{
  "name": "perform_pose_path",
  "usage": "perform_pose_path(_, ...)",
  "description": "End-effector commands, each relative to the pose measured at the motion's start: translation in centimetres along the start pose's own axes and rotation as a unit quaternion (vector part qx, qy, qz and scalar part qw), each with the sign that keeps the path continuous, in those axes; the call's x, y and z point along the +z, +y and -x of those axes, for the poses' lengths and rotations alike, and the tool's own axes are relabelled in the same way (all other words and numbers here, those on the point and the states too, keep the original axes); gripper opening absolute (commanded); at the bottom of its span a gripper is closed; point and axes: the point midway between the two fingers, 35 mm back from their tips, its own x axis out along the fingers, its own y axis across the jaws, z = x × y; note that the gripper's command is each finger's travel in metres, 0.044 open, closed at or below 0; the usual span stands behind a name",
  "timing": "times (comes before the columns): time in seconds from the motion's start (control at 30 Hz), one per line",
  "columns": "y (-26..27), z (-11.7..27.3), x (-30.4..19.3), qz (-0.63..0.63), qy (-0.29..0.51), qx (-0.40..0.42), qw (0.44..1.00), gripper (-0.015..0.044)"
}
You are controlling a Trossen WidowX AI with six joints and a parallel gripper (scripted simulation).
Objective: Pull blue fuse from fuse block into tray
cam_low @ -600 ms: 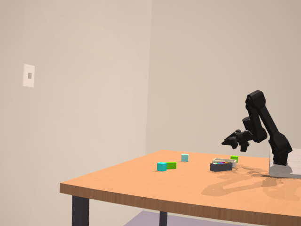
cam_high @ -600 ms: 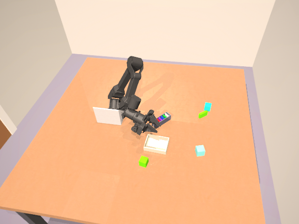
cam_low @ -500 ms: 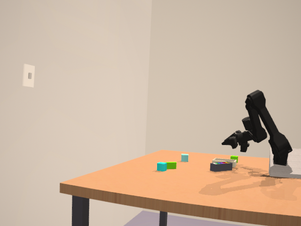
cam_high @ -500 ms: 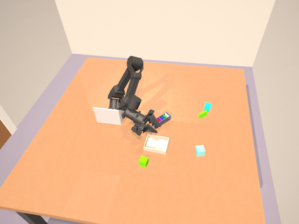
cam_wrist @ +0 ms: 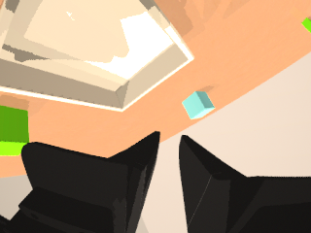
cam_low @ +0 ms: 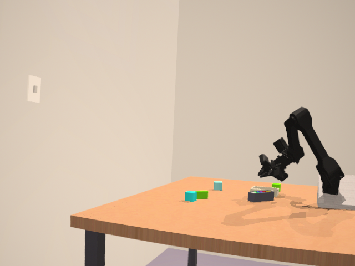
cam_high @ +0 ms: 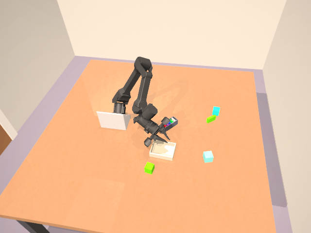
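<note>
Gripper (cam_wrist: 170,149) with black wedge fingers nearly closed, empty, over shallow cream tray (cam_wrist: 152,68).

The table (cam_high: 75,160) is warm orange with a faint wood grain along its edge, and the tray (cam_high: 162,150) on it is cream. The fuse block (cam_low: 260,196) is dark slate grey with a row of red, blue, purple and green fuses (cam_high: 167,123). The arm (cam_high: 140,85) is charcoal black beside an upright white panel, and two lime-green blocks (cam_high: 149,167) and two cyan blocks (cam_high: 208,156) lie scattered.
</note>
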Motion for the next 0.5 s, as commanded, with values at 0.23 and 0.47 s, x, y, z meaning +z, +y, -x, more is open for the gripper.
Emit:
perform_pose_path(0.23, -3.9, -2.0, 4.7, -0.638, -0.037, 0.237, 0.732, 0.0065)
perform_pose_path(0.47, -5.9, -1.0, 6.9, -0.758, 0.012, 0.311, 0.574, 0.0065)
